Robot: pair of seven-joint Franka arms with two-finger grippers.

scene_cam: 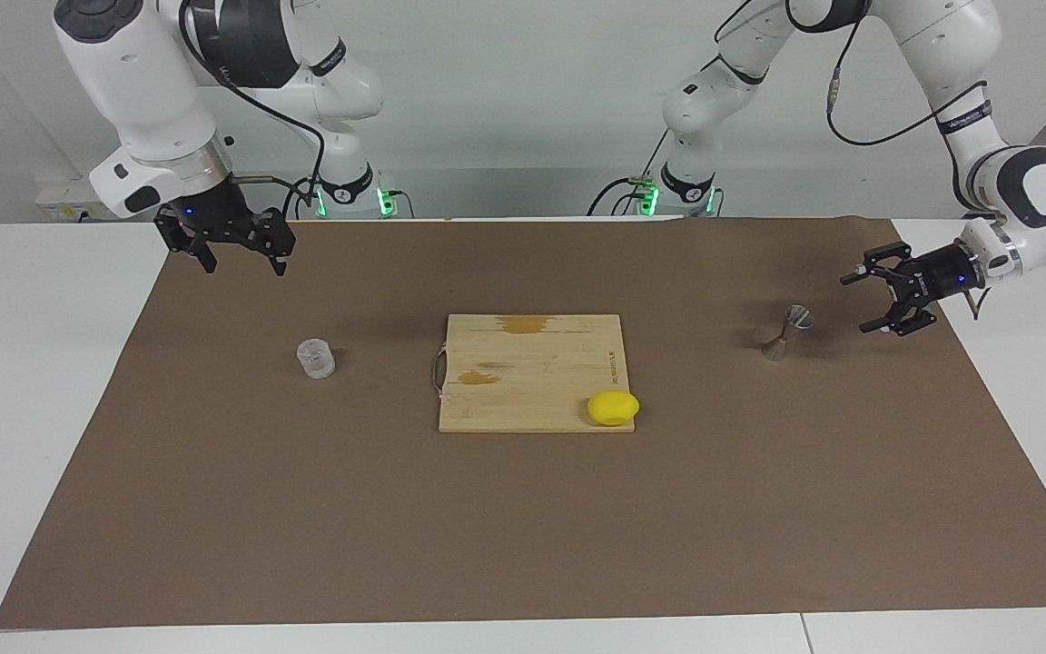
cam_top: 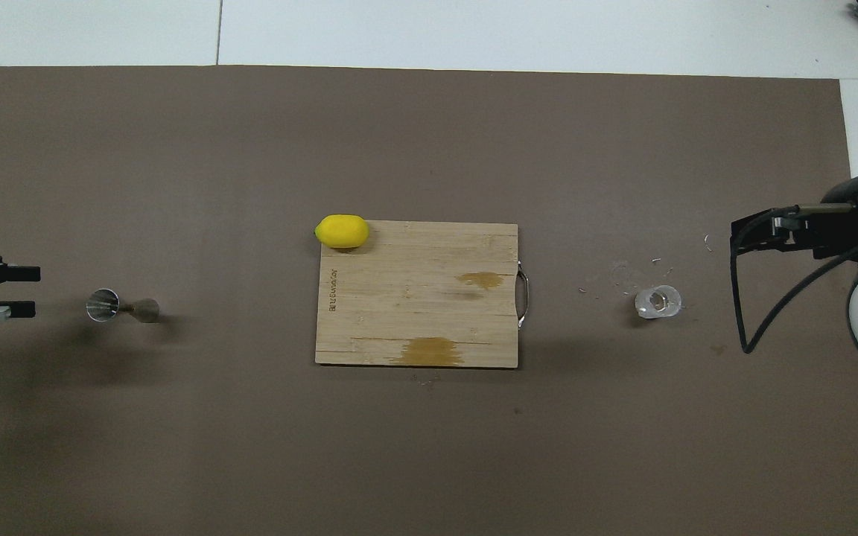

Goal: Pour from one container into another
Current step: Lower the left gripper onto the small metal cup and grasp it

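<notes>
Tumbler (scene_cam: 316, 358), left of centre frame: small clear glass, rigid, slippery, breakable; you grip mid-wall. Jigger (scene_cam: 786, 331), right: light metal, tippy. Both grippers' fingers open, empty.

White counter (scene_cam: 51, 381), brown mat (scene_cam: 523, 527) covering most of it, on the mat a wooden cutting board (scene_cam: 532, 363) at the middle, clear glass tumbler (scene_cam: 315, 358) toward the right arm's end, metal jigger (scene_cam: 785, 331) toward the left arm's end

bare mat all round glass tumbler (scene_cam: 316, 358), jigger (scene_cam: 785, 332), board (scene_cam: 532, 372) between
</notes>
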